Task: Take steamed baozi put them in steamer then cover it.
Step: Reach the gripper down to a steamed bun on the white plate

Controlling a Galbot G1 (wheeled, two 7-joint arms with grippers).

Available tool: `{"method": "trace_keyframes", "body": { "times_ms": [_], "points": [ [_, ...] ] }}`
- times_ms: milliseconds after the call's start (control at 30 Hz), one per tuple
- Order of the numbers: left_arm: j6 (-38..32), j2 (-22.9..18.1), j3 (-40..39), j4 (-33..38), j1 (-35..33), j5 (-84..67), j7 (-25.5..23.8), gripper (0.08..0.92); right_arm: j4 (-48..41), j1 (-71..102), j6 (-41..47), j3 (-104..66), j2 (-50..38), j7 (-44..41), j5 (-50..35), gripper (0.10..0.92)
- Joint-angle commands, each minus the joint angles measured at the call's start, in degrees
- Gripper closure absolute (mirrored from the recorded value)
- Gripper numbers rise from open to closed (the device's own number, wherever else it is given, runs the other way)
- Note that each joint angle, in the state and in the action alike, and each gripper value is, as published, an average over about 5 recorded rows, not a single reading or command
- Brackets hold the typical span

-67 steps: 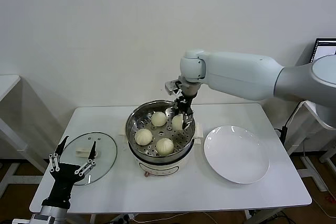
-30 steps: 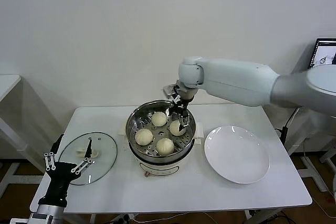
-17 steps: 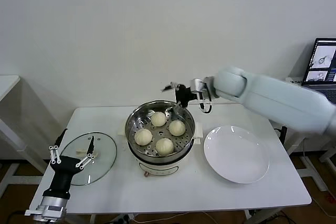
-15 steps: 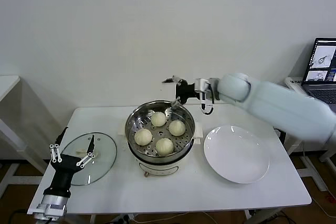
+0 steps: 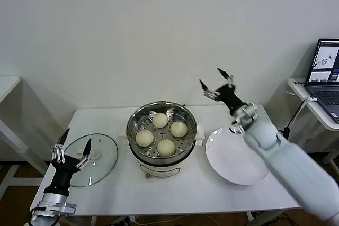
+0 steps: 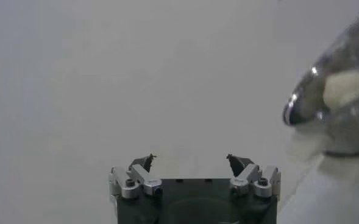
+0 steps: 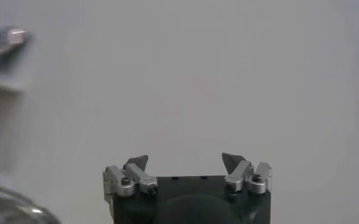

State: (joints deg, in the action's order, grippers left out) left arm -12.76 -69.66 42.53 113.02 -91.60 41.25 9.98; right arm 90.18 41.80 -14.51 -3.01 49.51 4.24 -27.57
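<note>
Several cream-white steamed baozi lie in the shiny steel steamer at the middle of the white table. The cover, a clear glass lid with a pale handle, rests flat on the table to the steamer's left. My left gripper stands open and empty at the lid's near-left edge, fingers pointing up. My right gripper hangs open and empty in the air, behind and right of the steamer. The left wrist view shows the open left gripper with the steamer off to one side. In the right wrist view, the open right gripper faces the bare wall.
A flat white plate lies right of the steamer, under my right forearm. A laptop stands on a side table at the far right. Another table edge shows at the far left.
My right gripper has lifted out of the steamer, leaving a baozi inside, and swung up and to the right. My left gripper has shifted slightly by the lid.
</note>
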Motion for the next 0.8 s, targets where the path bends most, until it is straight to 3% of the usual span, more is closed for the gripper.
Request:
{"method": "trace_keyframes", "body": {
  "times_ms": [33,433,800],
  "points": [
    [-3.19,2.44,1.67,-13.34,0.91,24.06,2.99,0.177,2.72,30.92,-5.66,-24.68,12.01,4.77,5.80,0.203],
    [-5.63,3.26,-2.72,-30.12,8.21,28.41,7.30,0.177,4.52,34.80,-6.05,-24.49,17.00,3.83,9.06,0.203],
    [-3.41,3.24,-3.33,-32.96,13.37,27.51,9.58,0.177,3.98,34.46,-5.71,-23.77,17.82,2.73,9.71,0.203]
  ]
}}
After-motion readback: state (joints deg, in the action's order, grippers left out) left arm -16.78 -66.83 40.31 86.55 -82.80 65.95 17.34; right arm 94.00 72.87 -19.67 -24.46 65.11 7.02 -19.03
